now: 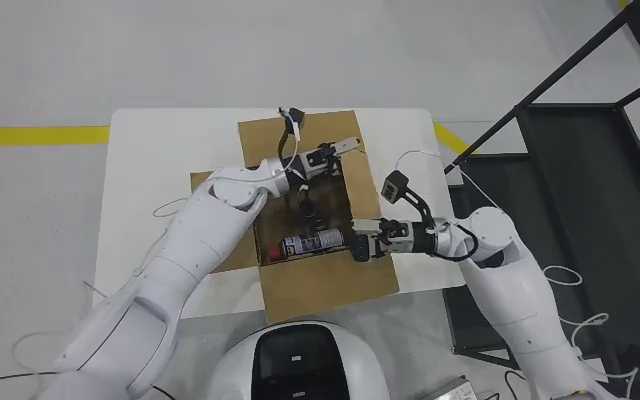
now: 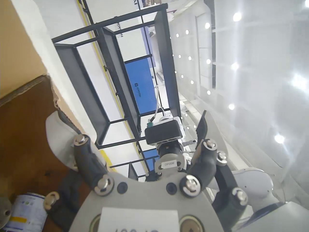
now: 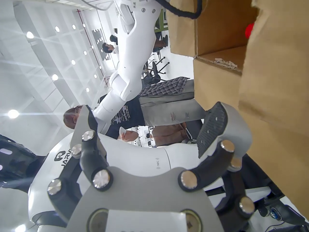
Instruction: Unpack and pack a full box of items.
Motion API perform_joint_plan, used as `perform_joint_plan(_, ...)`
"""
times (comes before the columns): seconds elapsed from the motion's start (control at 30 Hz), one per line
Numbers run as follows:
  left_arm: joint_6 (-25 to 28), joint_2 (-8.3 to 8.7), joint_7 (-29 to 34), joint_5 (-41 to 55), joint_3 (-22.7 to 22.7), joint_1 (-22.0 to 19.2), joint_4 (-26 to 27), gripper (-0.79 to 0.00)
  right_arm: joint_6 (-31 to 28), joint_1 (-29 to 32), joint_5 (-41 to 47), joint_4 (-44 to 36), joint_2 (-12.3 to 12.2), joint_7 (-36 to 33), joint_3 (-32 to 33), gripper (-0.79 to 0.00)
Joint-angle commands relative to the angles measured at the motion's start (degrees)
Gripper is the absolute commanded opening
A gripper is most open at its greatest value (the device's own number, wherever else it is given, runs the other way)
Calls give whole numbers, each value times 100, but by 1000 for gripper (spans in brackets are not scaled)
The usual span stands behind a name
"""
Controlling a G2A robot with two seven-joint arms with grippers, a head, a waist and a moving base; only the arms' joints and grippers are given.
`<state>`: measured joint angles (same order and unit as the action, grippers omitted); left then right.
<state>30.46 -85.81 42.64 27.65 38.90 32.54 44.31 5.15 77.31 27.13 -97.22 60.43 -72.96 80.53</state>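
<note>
- The cardboard box (image 1: pixel 322 285) stands open mid-table (image 1: pixel 150 160), its flaps spread flat.
- Left gripper (image 1: pixel 342 150) (image 2: pixel 130 126) hangs over the far right corner of the box opening. Its fingers (image 2: pixel 58 131) are apart and hold nothing.
- A white-labelled can (image 1: pixel 308 243) (image 2: pixel 26 208) lies on its side on the box floor by the near wall, well below and apart from the left fingers.
- Right gripper (image 1: pixel 357 247) (image 3: pixel 149 119) sits at the box's right wall near the near right corner, well above the can. Its fingers are spread and empty, and one pad (image 3: pixel 212 126) is just beside the cardboard wall. It is above the box's rim, and the can is lower down inside.
- A small dark item (image 1: pixel 305 207) lies mid-box, too small to name.
- A dark metal rack (image 1: pixel 560 150) stands off the table's right edge.
</note>
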Motion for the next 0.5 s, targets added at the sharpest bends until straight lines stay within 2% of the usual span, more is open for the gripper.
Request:
perform_joint_plan(0.0, -22, -32, 77, 34, 9, -25, 13, 0, 30, 65, 107, -172, -6, -68, -30, 0)
perform_joint_plan(0.13, -96, -127, 226, 165, -9, -91, 12, 0, 45, 154, -9, -430, -24, -105, -151, 0)
perform_joint_plan(0.3, -248, -278, 612, 446, -69, -211, -106, 0, -24, 177, -640, -421, -35, 1027, -41, 0)
perform_joint_plan(0.47, -196, -393, 802, 502, -93, -306, -319, 0, -100, 385, -550, -473, -78, 1364, 352, 0)
